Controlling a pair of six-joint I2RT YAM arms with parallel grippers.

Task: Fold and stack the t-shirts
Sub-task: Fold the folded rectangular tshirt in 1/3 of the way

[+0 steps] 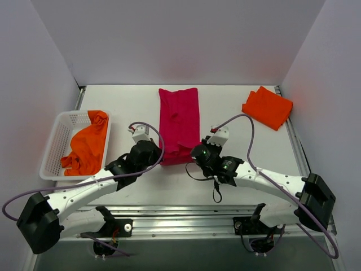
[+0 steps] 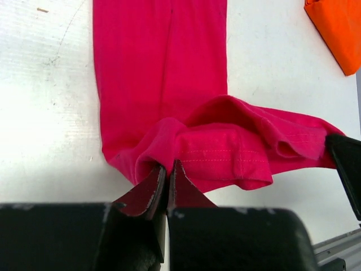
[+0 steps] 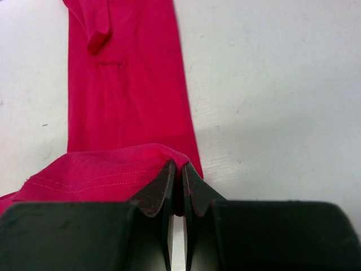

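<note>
The crimson t-shirt (image 1: 179, 121) lies as a long narrow strip down the middle of the table, its near hem lifted and curled back. My left gripper (image 1: 155, 151) is shut on the hem's left corner (image 2: 169, 152). My right gripper (image 1: 197, 151) is shut on the hem's right corner (image 3: 177, 158). The stitched hem hangs between the two grippers. A folded orange t-shirt (image 1: 267, 106) lies at the back right; its corner shows in the left wrist view (image 2: 338, 28). Another orange t-shirt (image 1: 87, 144) lies crumpled in the basket.
A white mesh basket (image 1: 59, 141) stands at the left of the table. Grey walls close in the left, back and right sides. A metal rail (image 1: 186, 217) runs along the near edge.
</note>
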